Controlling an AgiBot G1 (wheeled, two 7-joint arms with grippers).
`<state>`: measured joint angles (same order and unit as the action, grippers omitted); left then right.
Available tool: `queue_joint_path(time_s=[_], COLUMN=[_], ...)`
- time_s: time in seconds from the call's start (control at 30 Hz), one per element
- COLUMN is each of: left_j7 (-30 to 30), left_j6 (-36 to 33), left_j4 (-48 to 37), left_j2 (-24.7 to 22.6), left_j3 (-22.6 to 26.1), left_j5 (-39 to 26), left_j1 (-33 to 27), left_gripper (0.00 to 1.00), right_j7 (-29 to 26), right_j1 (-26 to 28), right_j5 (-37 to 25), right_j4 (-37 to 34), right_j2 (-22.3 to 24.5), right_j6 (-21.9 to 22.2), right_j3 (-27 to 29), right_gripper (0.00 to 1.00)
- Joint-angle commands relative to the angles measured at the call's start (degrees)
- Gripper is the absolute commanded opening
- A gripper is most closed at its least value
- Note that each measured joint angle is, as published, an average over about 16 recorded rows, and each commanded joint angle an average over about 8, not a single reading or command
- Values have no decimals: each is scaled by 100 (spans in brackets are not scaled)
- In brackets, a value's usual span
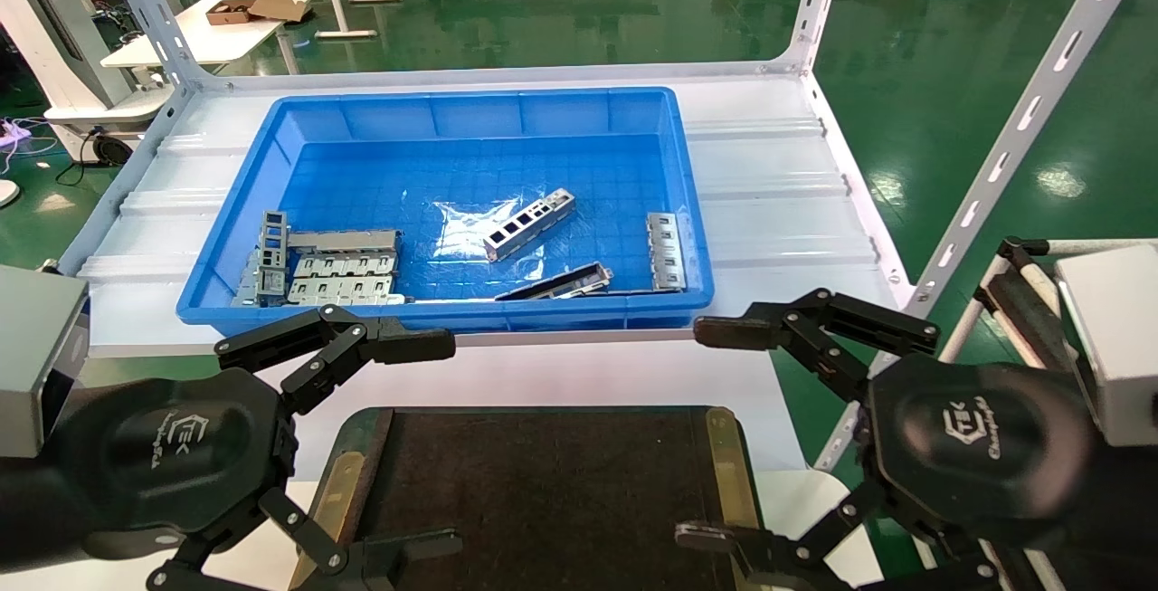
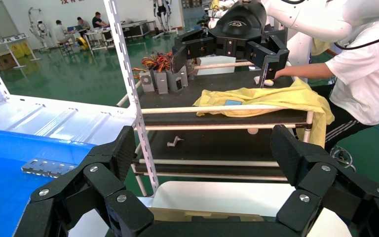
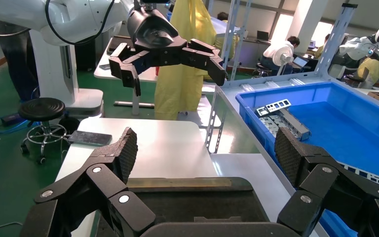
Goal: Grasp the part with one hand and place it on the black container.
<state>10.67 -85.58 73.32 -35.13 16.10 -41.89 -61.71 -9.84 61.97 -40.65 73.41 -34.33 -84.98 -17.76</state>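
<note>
Both grippers, left (image 1: pixel 421 446) and right (image 1: pixel 710 433), parked empty with fingers spread at the near flat black rectangular tray's (image 1: pixel 543 491) left and right sides, leaving the slim silver slotted metal strip (image 1: pixel 529 224) untouched mid-floor in the far deep blue plastic bin (image 1: pixel 271 134).

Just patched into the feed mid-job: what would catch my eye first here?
The blue bin on the white shelf, with metal pieces scattered inside, including the slim silver part near its middle. Nearer the robot lies the black container, flanked by the open left gripper and open right gripper, both holding nothing.
</note>
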Motion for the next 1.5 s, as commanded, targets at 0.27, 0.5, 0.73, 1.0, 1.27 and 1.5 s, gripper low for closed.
queue_joint_path(time_s=[0.27,0.5,0.73,1.0,1.27,1.5], left_j7=[0,0,0,0,1,-11], left_j6=[0,0,0,0,30,272], left_j4=[0,0,0,0,-5,-23], left_j2=[0,0,0,0,-1,-21], left_j3=[0,0,0,0,-9,-9], left_j5=[0,0,0,0,-1,-173], left_j1=[0,0,0,0,-3,-76], left_gripper=[100,100,100,100,100,100], right_j7=[0,0,0,0,1,2], right_j1=[0,0,0,0,1,2], right_j5=[0,0,0,0,0,1], right_j4=[0,0,0,0,-2,-4], right_j2=[0,0,0,0,0,0], right_j6=[0,0,0,0,-1,-2], right_j3=[0,0,0,0,0,-2], right_gripper=[100,100,100,100,100,100])
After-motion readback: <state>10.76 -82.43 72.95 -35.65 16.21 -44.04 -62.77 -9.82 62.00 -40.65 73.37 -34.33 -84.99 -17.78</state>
